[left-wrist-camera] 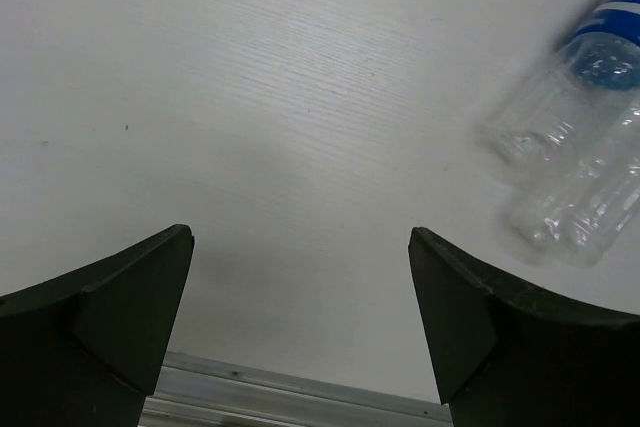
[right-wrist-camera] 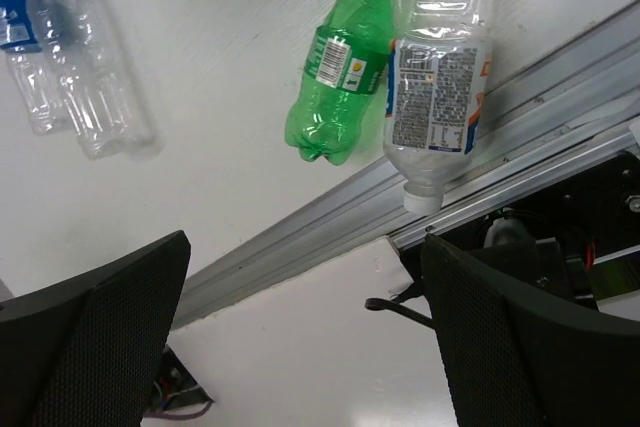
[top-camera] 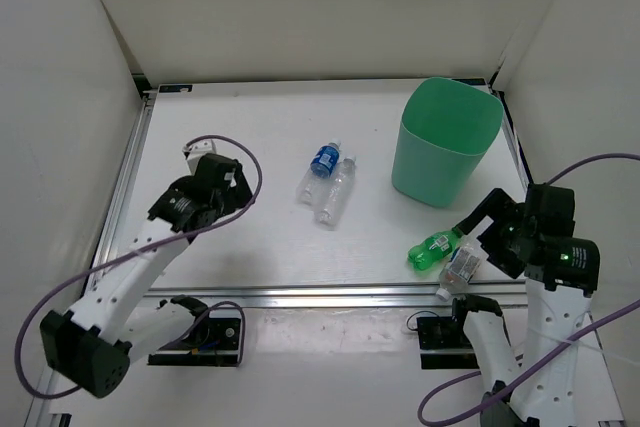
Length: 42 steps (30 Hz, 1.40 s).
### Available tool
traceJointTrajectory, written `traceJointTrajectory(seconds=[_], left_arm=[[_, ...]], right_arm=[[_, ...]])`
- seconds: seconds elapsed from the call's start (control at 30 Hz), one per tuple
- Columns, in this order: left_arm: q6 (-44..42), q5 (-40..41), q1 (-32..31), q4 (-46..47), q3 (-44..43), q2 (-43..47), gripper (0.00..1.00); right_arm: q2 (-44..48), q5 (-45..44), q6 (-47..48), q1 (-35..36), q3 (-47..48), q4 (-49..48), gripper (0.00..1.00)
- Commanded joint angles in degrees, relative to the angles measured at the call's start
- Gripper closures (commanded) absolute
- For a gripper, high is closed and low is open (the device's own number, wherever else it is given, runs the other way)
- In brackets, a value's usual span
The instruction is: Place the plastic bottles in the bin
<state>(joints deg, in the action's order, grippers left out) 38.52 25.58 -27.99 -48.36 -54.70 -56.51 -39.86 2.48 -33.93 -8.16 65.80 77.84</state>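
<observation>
Jaws stand wide on the right end effector (right-wrist-camera: 305, 240). Just ahead of it the green bottle (right-wrist-camera: 340, 67) and white-label bottle (right-wrist-camera: 437, 87) lie flat on the counter (right-wrist-camera: 220, 27), touching, long axes parallel: green cap pointing away, white-label cap pointing back, over the rail (right-wrist-camera: 540, 97). Bin (top-camera: 430, 172) stands upright beyond them, slightly to its left. Left end effector (left-wrist-camera: 298, 237) gapes wide too; ahead to its right the blue-label bottle (left-wrist-camera: 590, 57) and plain bottle (left-wrist-camera: 590, 202) lie side by side, bases toward it.
</observation>
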Motion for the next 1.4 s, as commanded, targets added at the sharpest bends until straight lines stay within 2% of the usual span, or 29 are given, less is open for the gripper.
traceJointTrajectory(seconds=[0.0,0.1,0.13,0.17,0.23,0.37,0.6,0.7,0.8,1.13,1.27,1.37], left_arm=[[-0.47,-9.73,4.16,4.49,-0.76,-6.66,0.0],[-0.99,-13.71,3.03,11.26,-4.79,-12.81,0.0],[-0.99,-13.72,3.03,11.27,-8.81,-15.27,0.0],[-0.99,-12.76,1.98,11.96,-10.67,-19.99,0.0],[-3.79,-9.95,0.74,14.69,-13.75,-23.89,0.0],[-9.33,-10.55,0.21,18.56,-22.27,-35.03,0.0],[-19.17,-19.6,0.21,19.09,-39.3,-54.01,0.0],[-27.52,-23.03,0.21,19.09,-46.87,-61.05,0.0],[-27.88,-24.09,1.44,19.09,-50.93,-65.98,0.0],[-27.54,-34.19,2.49,19.09,-55.07,-70.84,0.0],[-26.83,-35.69,2.5,19.09,-56.83,-70.84,0.0],[-26.31,-39.98,3.02,19.09,-56.84,-69.44,0.0]], right_arm=[[-1.09,3.84,3.87,0.34,3.98,2.32,0.0],[-3.2,5.16,4.49,0.34,5.91,1.79,0.0],[-3.73,5.95,5.19,0.34,5.92,1.09,0.0],[-4.35,6.83,5.19,0.34,6.79,-0.22,0.0],[-6.02,8.15,6.51,0.34,7.5,-1.98,0.0],[-8.92,8.68,7.21,0.34,8.64,-6.03,0.0],[-7.44,5.88,8.44,1.48,9.78,-7.88,0.0],[-6.2,5.35,8.97,2.01,9.17,-7.88,0.0],[-4.89,3.85,8.97,2.01,8.12,-7.88,0.0],[-5.4,-1.33,10.73,2.01,10.05,-6.65,0.0],[-6.9,-2.39,10.73,2.01,11.98,-6.04,0.0],[-6.9,-1.78,10.73,2.01,10.66,-7.09,0.0]])
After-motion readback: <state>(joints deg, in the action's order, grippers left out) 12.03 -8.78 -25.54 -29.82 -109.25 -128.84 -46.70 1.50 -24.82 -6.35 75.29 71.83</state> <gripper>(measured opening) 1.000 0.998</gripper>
